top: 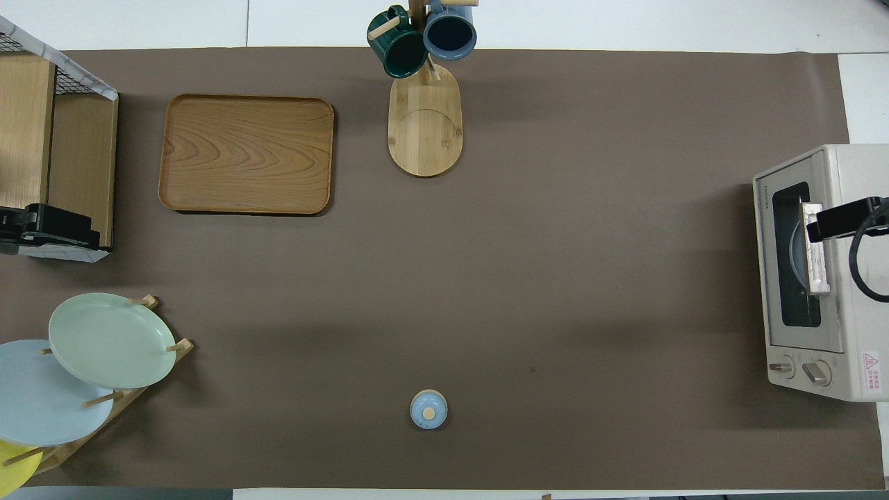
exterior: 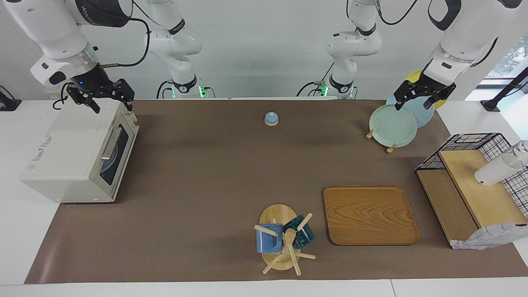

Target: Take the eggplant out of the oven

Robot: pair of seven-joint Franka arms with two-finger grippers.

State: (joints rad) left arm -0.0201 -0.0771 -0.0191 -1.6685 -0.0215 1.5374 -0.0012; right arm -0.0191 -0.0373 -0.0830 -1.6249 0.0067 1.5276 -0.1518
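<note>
The off-white oven (exterior: 78,159) stands at the right arm's end of the table, and it also shows in the overhead view (top: 833,278). Its dark glass door (exterior: 113,154) with the silver handle is shut. A pale bluish round shape shows faintly through the glass. The eggplant is hidden. My right gripper (exterior: 112,108) is open and empty, up over the middle of the oven's top. It also shows in the overhead view (top: 826,223). My left gripper (exterior: 413,106) is open and empty over the end of the wire and wood shelf, beside the plate rack.
A rack of plates (exterior: 392,125) stands at the left arm's end, with a wire and wood shelf (exterior: 470,185) holding a white cup farther out. A wooden tray (exterior: 369,214), a mug tree (exterior: 284,239) and a small blue knobbed lid (exterior: 271,119) sit on the brown mat.
</note>
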